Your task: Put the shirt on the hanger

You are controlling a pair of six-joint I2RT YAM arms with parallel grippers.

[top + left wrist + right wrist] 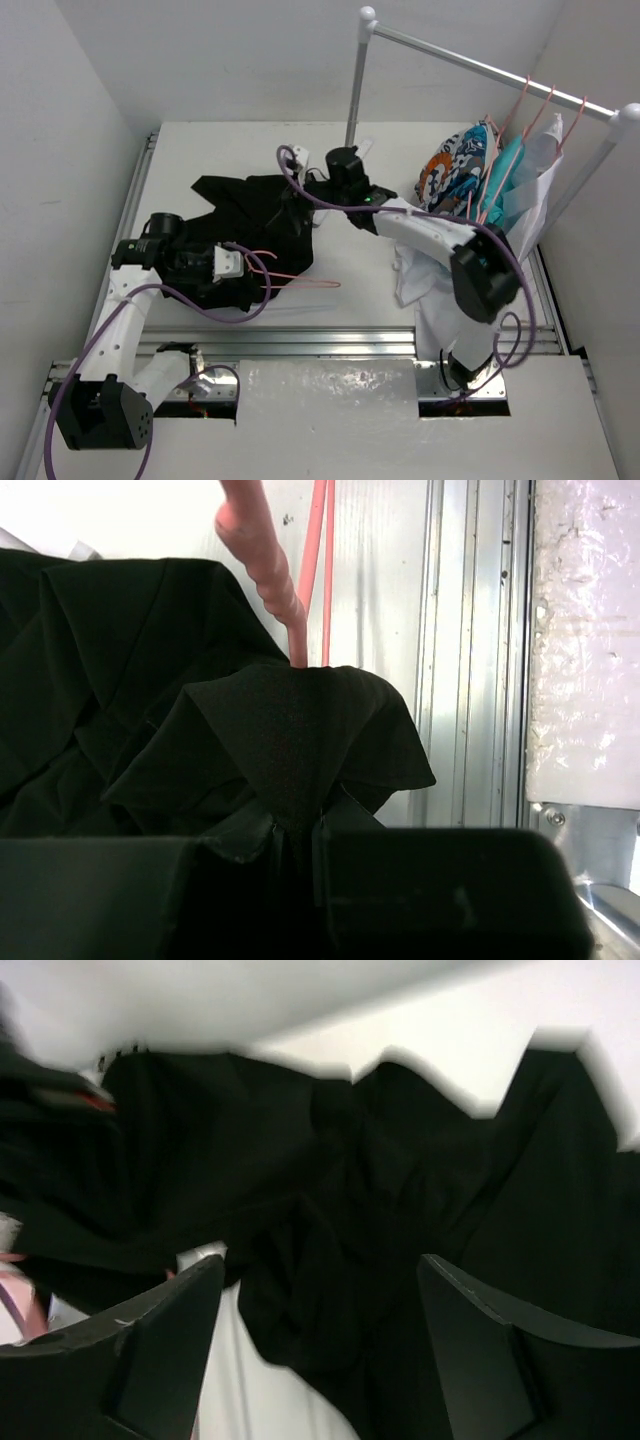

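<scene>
The black shirt (255,215) lies crumpled on the white table at centre left. The pink wire hanger (290,277) lies partly under its near edge, one arm sticking out to the right. My left gripper (232,263) is shut on a fold of the shirt (290,750), and the hanger's pink wire (270,575) comes out of the fabric just beyond the pinch. My right gripper (318,190) is open above the shirt's far right edge, with black fabric (330,1260) lying between its fingers (165,1345), not clamped.
A clothes rail (480,65) stands at the back right, carrying an orange-blue patterned garment (455,175), a teal garment (510,165) and white garments on pink hangers. A white cloth (420,275) lies under the right arm. A metal rail (330,340) edges the table's front.
</scene>
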